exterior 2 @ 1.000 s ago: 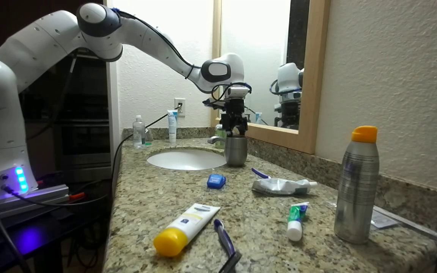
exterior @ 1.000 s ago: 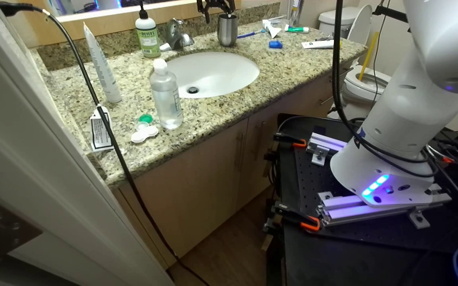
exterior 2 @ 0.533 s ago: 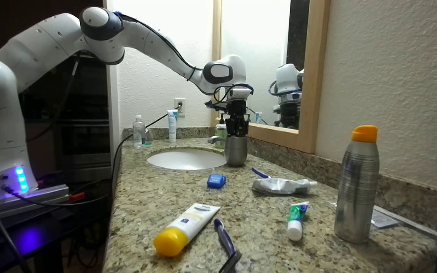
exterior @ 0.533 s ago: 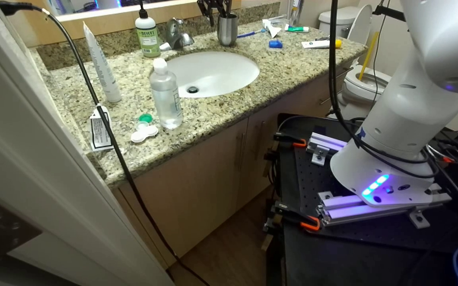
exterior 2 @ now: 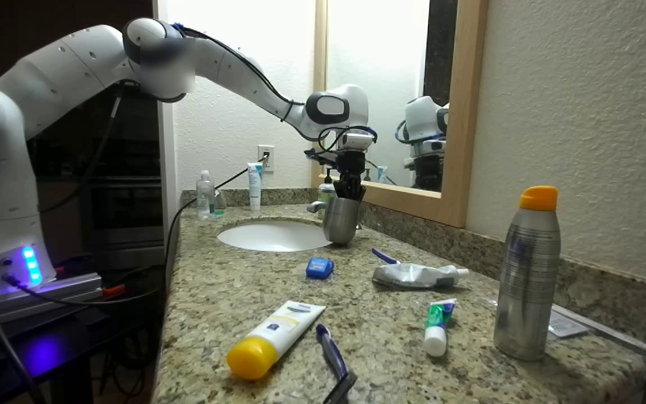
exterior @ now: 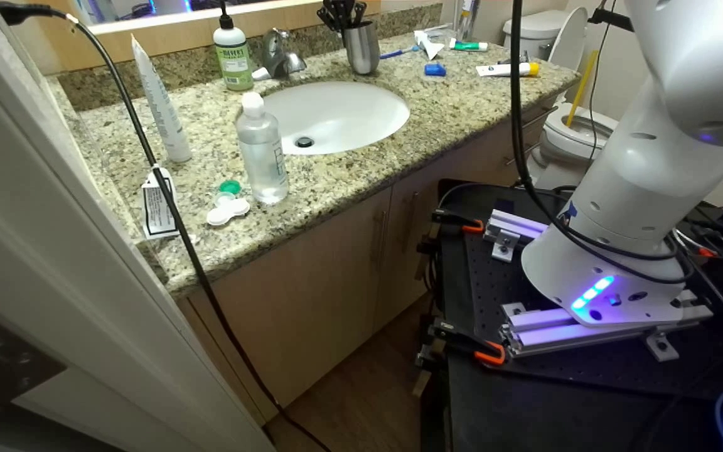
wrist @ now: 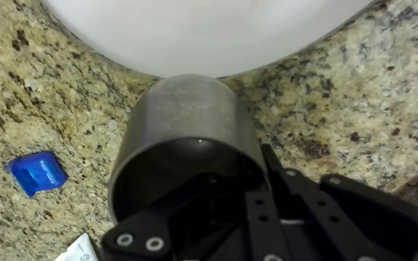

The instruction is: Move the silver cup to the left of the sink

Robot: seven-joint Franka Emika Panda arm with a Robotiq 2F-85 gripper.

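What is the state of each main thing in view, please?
Silver metal cup, tilted, gripped at rim
Black gripper, closed on cup rim
White-capped clear plastic bottle, upright, closed
Green pump bottle, upright
Tall silver spray can, upright, capped
Yellow-capped white tube, lying, closed
Small green-white tube, lying, capped
White toilet, lid raised

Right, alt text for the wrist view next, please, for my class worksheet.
The robot's black fingers grip a tilted silver cup by its wall, one inside and one outside, its open mouth facing the viewer. Beside it is a white sink in a speckled counter; a small blue container lies at left.
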